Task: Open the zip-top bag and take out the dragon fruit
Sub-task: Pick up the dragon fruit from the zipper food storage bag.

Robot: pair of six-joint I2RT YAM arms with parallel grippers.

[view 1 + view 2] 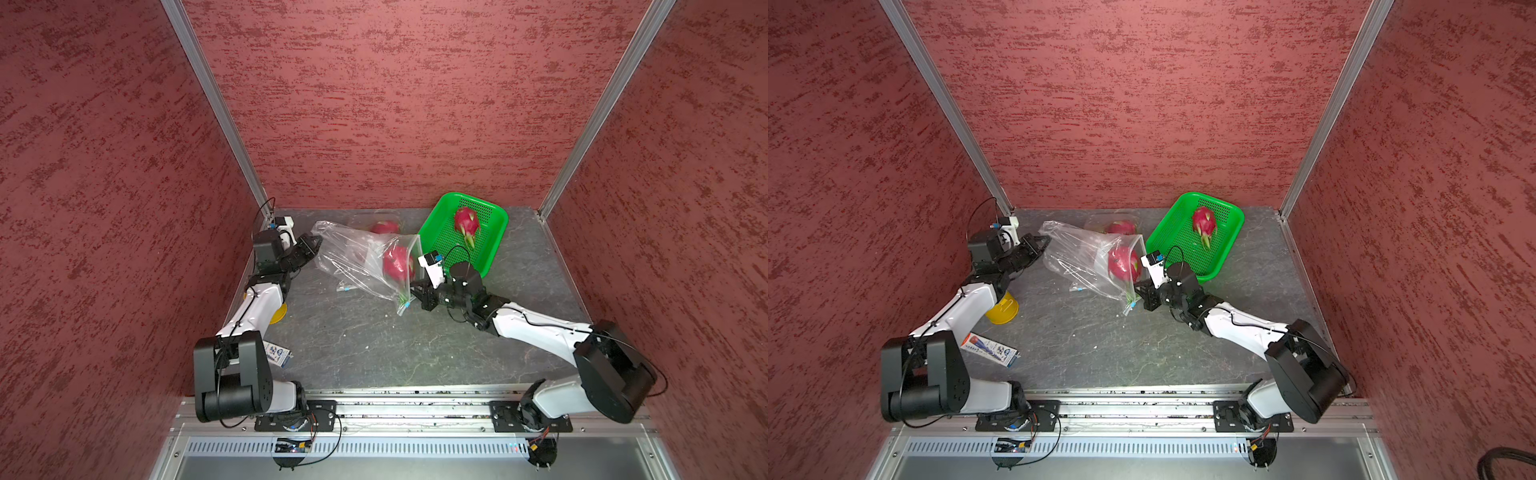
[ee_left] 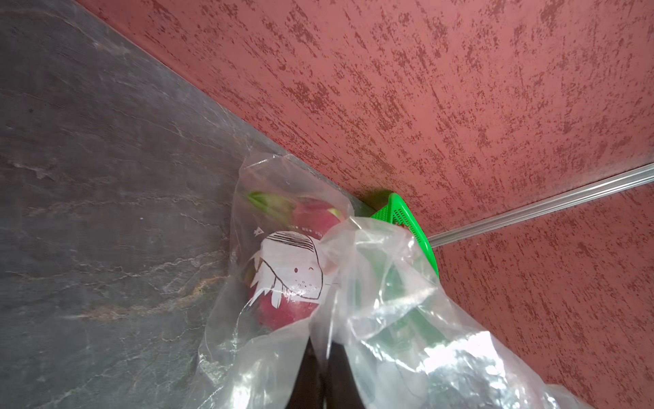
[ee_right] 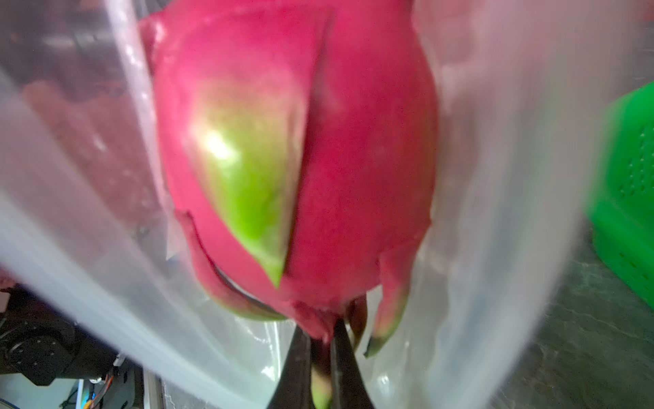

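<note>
On crinkly bag [image 1: 353,253], left tool [image 2: 320,341] tight — right tool [image 3: 320,331] tight on waxy dragon fruit [image 1: 398,262]

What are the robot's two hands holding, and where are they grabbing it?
The right fingers pinch a leafy scale at the end of the dragon fruit inside the bag. The left fingers pinch the bag's opposite end.

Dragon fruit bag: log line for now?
left fingers shut on bag | right fingers shut on dragon fruit tip at bag mouth | basket holds another fruit
</note>
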